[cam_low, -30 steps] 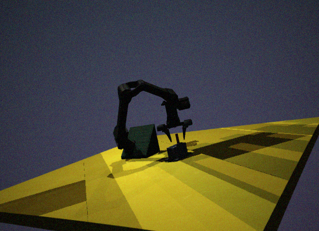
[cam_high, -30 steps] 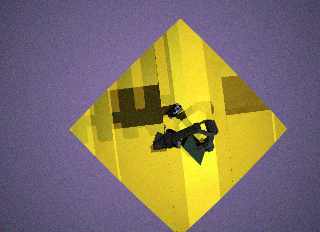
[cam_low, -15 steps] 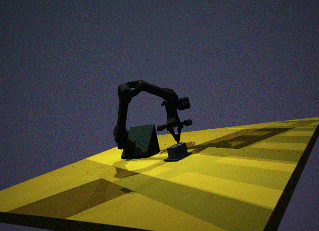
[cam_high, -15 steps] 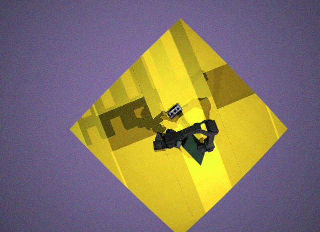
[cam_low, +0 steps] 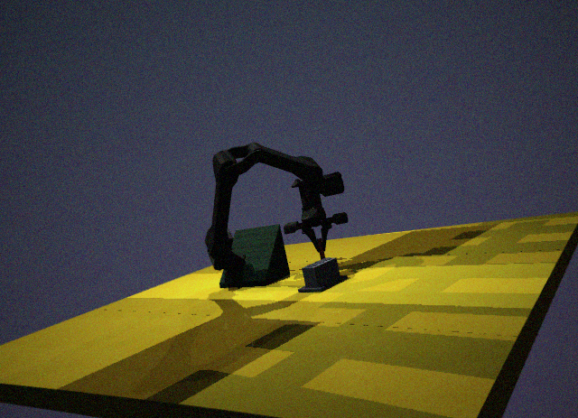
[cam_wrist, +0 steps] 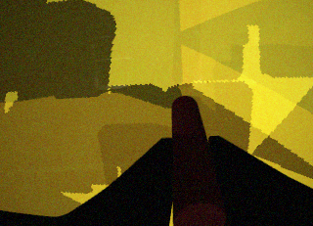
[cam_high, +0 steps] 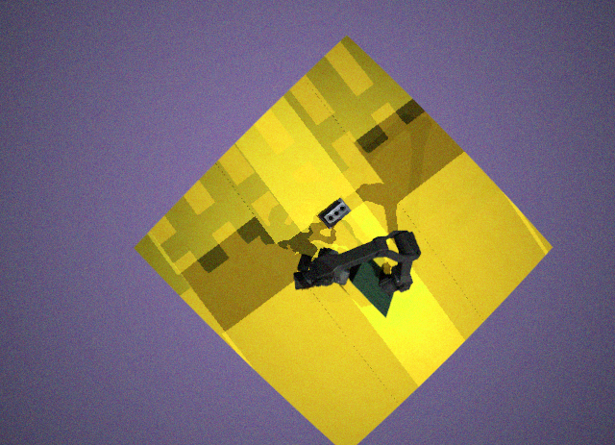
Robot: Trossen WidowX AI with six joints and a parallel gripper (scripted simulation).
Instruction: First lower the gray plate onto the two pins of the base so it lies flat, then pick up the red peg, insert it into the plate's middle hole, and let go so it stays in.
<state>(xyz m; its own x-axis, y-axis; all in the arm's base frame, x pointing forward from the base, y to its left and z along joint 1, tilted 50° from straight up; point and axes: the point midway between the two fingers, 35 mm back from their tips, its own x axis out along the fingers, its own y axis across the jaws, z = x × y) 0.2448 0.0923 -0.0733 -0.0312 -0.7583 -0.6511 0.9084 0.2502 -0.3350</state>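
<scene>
The gray plate (cam_high: 332, 212) (cam_low: 321, 274), a block with a row of three dark holes on top, sits level on the thin base (cam_low: 309, 289) in the top and exterior views. The pins are too small to make out. My gripper (cam_low: 322, 248) (cam_wrist: 191, 148) points down and is shut on the red peg (cam_low: 321, 255) (cam_wrist: 186, 115). In the exterior view the peg looks about upright between the fingertips, and its lower part is hidden behind the plate. The wrist view shows its near end between the two dark fingers. In the top view the arm hides the peg and fingertips.
A dark green wedge-shaped block (cam_high: 375, 291) (cam_low: 261, 255) stands beside the arm's foot. The arm (cam_high: 357, 259) (cam_low: 280, 162) arches above it. The yellow table (cam_high: 317, 356) (cam_low: 116, 329) carries a patchwork of light and shadow, with its edges far from the base.
</scene>
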